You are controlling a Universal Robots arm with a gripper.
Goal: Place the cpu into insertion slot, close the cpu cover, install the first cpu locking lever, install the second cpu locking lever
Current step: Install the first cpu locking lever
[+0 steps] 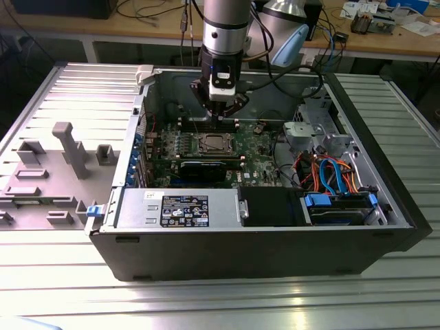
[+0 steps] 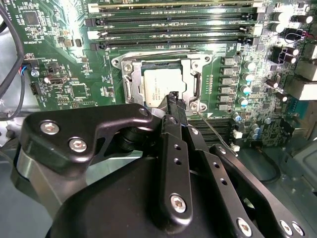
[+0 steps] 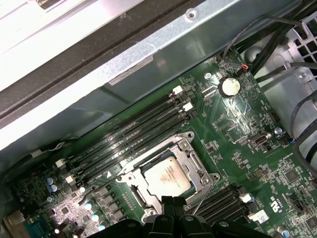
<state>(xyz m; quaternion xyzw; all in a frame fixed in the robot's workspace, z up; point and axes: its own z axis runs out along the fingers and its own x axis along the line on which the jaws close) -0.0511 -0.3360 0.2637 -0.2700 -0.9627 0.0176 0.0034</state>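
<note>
The cpu (image 2: 158, 85) lies flat in the insertion slot (image 2: 132, 88) on the green motherboard, its silver top showing through the window of the cpu cover (image 2: 194, 65). The cover lies down flat around the chip. One thin wire lever (image 2: 214, 133) stands loose, slanting out from a corner of the socket beside my fingers. Another lever (image 2: 163, 51) lies along the socket edge by the memory slots. My gripper (image 2: 173, 97) hovers just above the socket's edge, shut with nothing in it. In the exterior view the gripper (image 1: 221, 115) hangs over the socket (image 1: 213, 144), inside the open case.
Long memory slots (image 3: 133, 134) run beside the socket. A grey power-supply box (image 1: 175, 206) and a drive bay with blue and orange cables (image 1: 333, 175) fill the case's near side. Case walls (image 1: 144, 89) surround the board. Grey fixtures (image 1: 69, 148) stand on the table at the exterior view's left.
</note>
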